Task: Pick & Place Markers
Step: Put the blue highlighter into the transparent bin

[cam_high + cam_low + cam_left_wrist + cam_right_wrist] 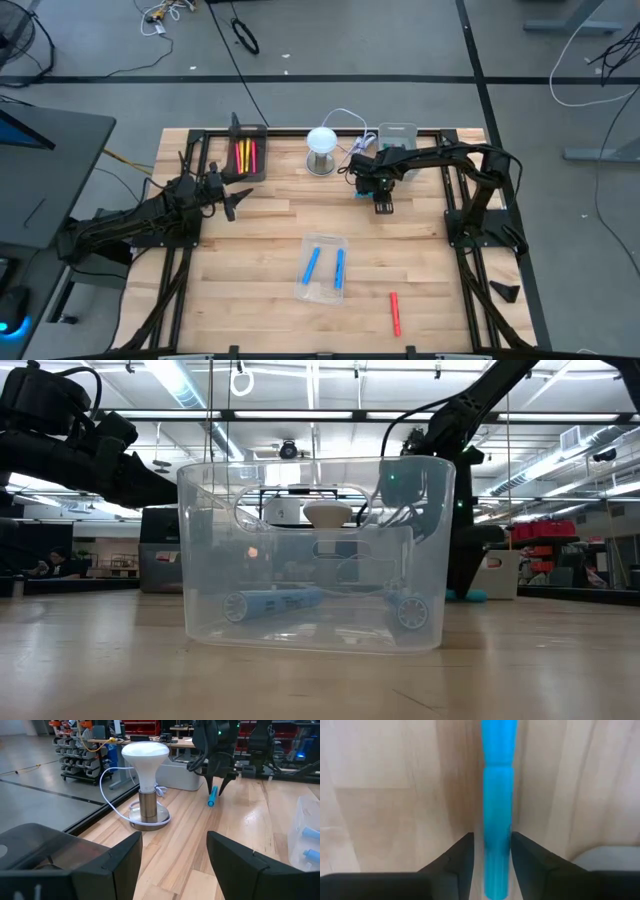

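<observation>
Right claw [383,204] is seen near the far edge of the counter [250,250], just in front of the grey tray [397,133] at the far edge. In the right wrist view a blue marker [497,810] lies between the two open fingers [455,857], its length running straight out from them over the wood. In the left wrist view the same marker [213,796] lies flat on the counter between the claw's fingers.

Left claw [237,199] is held over the left part of the counter, near the black tray [245,130] at the far left corner. Its fingers [120,862] stand apart with nothing between them. It points toward the lamp [322,147], which stands at the far edge between the black tray and the grey tray.

Markers elsewhere:
- Yellow, orange and red ones [245,156] lie side by side in the black tray.
- Two blue ones [311,265] lie in the clear tray [322,243] at mid-counter, toward the near edge; both are seen through its wall in the low view [270,603].
- One red marker [395,313] lies loose on the counter near the near edge, to the right of the clear tray.
</observation>
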`<state>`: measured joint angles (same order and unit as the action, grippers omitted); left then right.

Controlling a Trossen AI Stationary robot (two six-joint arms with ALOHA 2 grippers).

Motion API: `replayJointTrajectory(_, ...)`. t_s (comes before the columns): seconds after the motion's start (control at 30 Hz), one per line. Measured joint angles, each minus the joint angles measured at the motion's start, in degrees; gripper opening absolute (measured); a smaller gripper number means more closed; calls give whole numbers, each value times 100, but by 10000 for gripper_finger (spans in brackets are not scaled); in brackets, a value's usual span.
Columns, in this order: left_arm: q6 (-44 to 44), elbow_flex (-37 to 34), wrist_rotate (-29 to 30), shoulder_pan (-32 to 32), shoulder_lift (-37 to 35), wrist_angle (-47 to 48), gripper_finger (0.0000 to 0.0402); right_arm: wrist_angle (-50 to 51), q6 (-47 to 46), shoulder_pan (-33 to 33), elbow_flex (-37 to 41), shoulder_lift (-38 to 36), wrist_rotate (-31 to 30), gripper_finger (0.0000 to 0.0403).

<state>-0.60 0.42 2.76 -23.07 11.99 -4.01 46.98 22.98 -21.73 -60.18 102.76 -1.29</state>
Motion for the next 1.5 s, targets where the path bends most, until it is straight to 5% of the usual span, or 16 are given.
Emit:
replayJointTrajectory(0.33,0,0,0,0,0,0,229,-73,2,21,-28,213,3,119)
replayJointTrajectory(0.57,0,0,0,-1,0,-2,229,247,-280,128,8,31,88,42)
replayJointTrajectory(0.83,0,0,0,-2,0,0,229,846,-891,336,12,-284,73,42)
replayJointTrajectory(1.5,0,-2,0,0,-1,-2,229,1464,-4827,782,-2,-1628,510,54)
